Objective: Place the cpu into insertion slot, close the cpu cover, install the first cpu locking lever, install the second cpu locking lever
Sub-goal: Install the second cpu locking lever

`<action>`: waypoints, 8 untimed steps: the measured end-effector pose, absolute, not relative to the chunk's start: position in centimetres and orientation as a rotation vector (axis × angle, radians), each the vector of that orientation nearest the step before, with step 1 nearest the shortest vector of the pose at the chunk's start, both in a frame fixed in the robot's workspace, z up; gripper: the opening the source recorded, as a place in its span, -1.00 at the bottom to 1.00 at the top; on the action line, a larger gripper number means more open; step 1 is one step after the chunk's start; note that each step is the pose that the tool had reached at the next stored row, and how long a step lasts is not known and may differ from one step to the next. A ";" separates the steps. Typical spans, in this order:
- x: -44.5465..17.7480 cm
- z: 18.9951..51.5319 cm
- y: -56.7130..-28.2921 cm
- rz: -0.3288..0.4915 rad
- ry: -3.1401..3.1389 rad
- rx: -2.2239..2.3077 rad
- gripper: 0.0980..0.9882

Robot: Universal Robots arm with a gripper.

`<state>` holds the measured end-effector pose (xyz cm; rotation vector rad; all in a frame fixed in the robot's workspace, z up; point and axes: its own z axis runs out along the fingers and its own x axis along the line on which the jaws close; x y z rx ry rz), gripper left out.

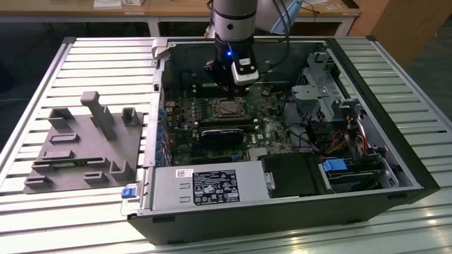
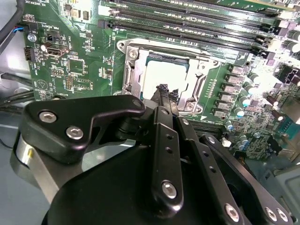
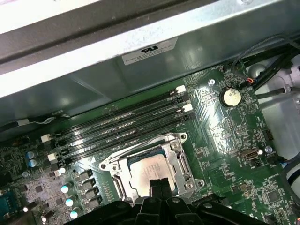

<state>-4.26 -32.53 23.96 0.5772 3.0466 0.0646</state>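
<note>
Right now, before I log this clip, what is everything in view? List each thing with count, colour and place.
computer case: one, black, open on the slatted table.
slatted table: one, silver-grey, under everything.
motherboard: one, green, inside the case.
cpu: one, dull silver, seated in the insertion slot.
insertion slot: one, silvery rim, mid-board beside the long black memory slots.
cpu cover: one, silvery frame, lying around the cpu.
memory slots: several, black, beside the socket.
coin battery: one, silver, on the board.
power supply: one, grey, at the case's near edge.
fixture block: one, grey, at the exterior view's left.
gripper: one, black, fingertips together just over the cpu.
</note>
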 end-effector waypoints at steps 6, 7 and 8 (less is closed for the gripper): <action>-4.3 24.0 -32.8 0.065 3.047 0.577 -0.99; -4.3 24.0 -32.9 0.065 3.047 0.577 -0.99; -4.3 24.0 -32.9 0.065 3.047 0.577 -0.99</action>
